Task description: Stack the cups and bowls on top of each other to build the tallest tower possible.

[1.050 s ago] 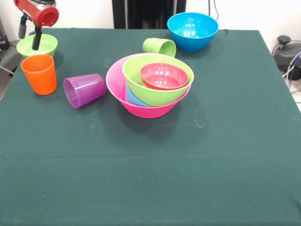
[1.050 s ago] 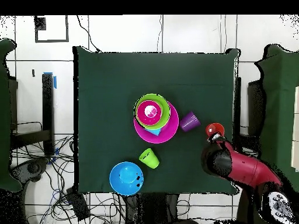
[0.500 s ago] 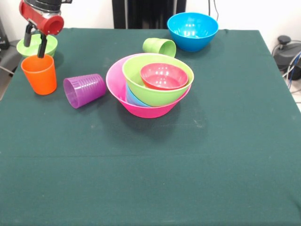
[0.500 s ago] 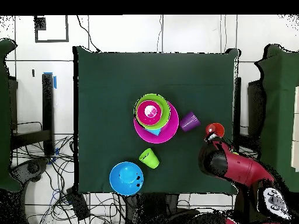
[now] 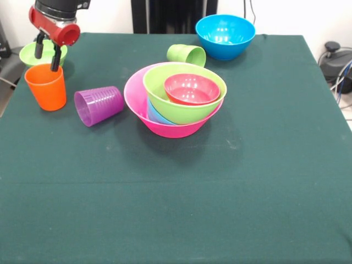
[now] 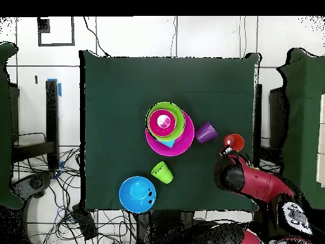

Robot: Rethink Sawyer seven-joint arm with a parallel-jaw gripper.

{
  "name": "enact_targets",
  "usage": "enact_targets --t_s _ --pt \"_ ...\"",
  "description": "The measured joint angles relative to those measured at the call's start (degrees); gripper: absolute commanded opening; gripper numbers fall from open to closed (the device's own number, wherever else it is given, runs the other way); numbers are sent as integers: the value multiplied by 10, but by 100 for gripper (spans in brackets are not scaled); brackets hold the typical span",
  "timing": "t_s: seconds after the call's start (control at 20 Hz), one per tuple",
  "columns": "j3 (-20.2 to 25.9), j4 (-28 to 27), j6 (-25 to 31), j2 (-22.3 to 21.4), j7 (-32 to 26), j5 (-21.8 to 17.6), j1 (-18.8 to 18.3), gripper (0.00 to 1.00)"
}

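The tower is a large pink bowl (image 5: 175, 125) holding a light blue piece (image 5: 155, 114), a green bowl (image 5: 184, 102) and a small red bowl (image 5: 191, 89); from overhead the tower (image 6: 169, 127) sits near the table's middle. An orange cup (image 5: 45, 88) stands upright at the left. My gripper (image 5: 47, 62) hangs open just above its far rim, one finger over the cup mouth. A purple cup (image 5: 99, 105) and a light green cup (image 5: 186, 55) lie on their sides. Overhead, the gripper (image 6: 225, 151) is beside the orange cup (image 6: 234, 141).
A blue bowl (image 5: 225, 36) stands at the far right of the table. A small green bowl (image 5: 32, 54) sits behind the gripper at the far left corner. The orange cup is close to the table's left edge (image 5: 11, 99).
The gripper has moved from over the small green bowl toward the orange cup, now hanging over its far rim. Cups and bowls have not moved.
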Motion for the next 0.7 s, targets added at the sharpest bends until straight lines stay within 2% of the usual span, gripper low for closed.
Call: enact_targets --t_s 0.4,0.7 --pt "6 0 0 5 0 -3 -11 100" --pt "31 -1 -2 21 0 -21 -49 100"
